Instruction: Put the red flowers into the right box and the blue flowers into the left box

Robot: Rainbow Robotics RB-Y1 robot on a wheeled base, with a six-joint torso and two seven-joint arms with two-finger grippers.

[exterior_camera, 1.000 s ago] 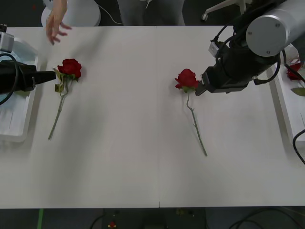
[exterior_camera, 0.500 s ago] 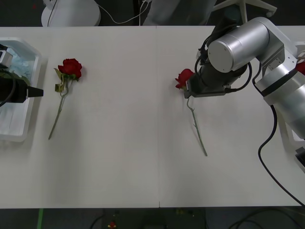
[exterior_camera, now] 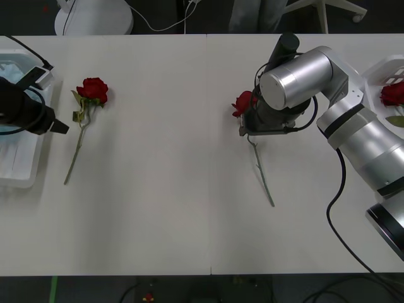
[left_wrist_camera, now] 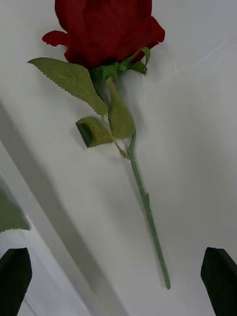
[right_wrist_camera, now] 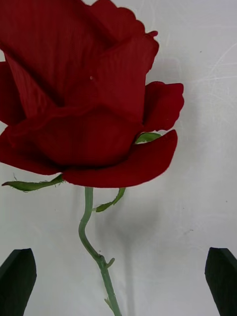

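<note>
One red flower (exterior_camera: 93, 89) lies near the table's left end, its stem running toward the front. My left gripper (left_wrist_camera: 117, 284) is open beside the left box (exterior_camera: 19, 172), facing this rose (left_wrist_camera: 106, 29) from the stem side. A second red flower (exterior_camera: 243, 103) lies at mid-table. My right gripper (right_wrist_camera: 118, 291) hangs open directly over its stem (right_wrist_camera: 94, 244), just below the bloom (right_wrist_camera: 84, 98), with one black fingertip on each side. Pale blue flowers (exterior_camera: 12, 66) lie in the left box. The right box (exterior_camera: 377, 71) holds another red rose (exterior_camera: 392, 93).
The silver right arm (exterior_camera: 293, 79) covers part of the middle rose's bloom. The left box's rim (left_wrist_camera: 47, 256) runs close beside my left gripper. Bare white tabletop spans the space between the two roses and toward the front edge.
The right arm came down over the middle rose. The left arm drew back and turned toward the left rose. A person's hand at the far edge withdrew.
</note>
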